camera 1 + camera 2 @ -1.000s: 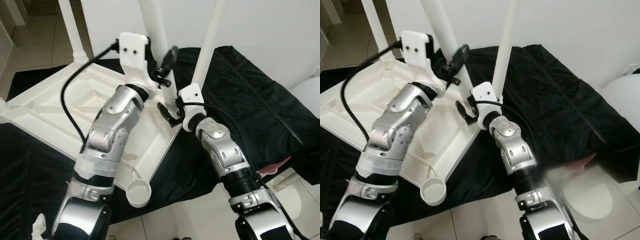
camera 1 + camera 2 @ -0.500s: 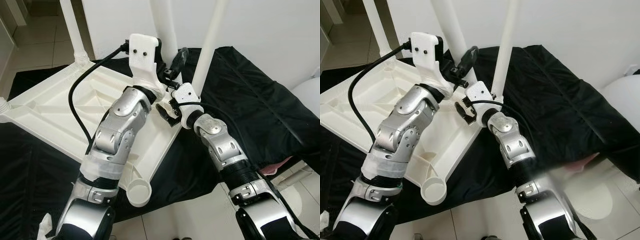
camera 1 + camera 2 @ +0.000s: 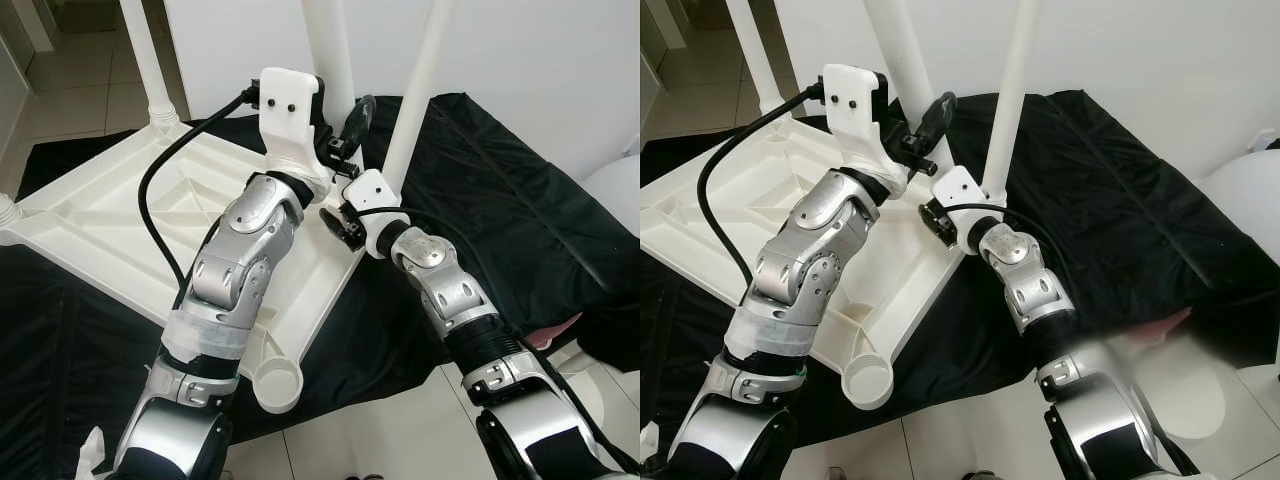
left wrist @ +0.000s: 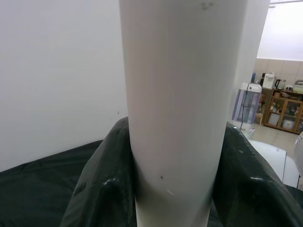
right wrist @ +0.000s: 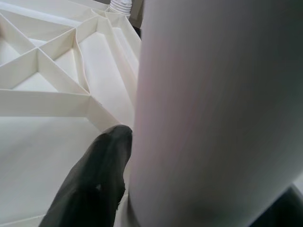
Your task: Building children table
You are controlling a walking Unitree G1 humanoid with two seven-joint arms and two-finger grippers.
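Observation:
The white plastic table (image 3: 120, 220) lies upside down on a black cloth. A white leg (image 3: 332, 60) stands upright at its far right corner. My left gripper (image 3: 350, 112) is shut on a separate, loose leg partway up; in the left wrist view its black fingers (image 4: 99, 198) press both sides of the leg (image 4: 175, 94). My right gripper (image 3: 345, 222) is shut on the same leg's base by the corner, with the ribbed underside (image 5: 52, 80) behind it. The corner leg (image 3: 420, 80) stands beside it, with its foot hidden behind my right wrist.
Another leg (image 3: 148, 60) stands at the far left corner. An open round socket (image 3: 277, 383) sits at the near corner. The black cloth (image 3: 500, 200) spreads right over the tiled floor (image 3: 380, 430). A white wall is close behind, and a white rounded object (image 3: 615, 190) lies at the right.
My left arm has held its place on the leg. My right gripper has turned a little at the leg's base and its fingers have drawn in.

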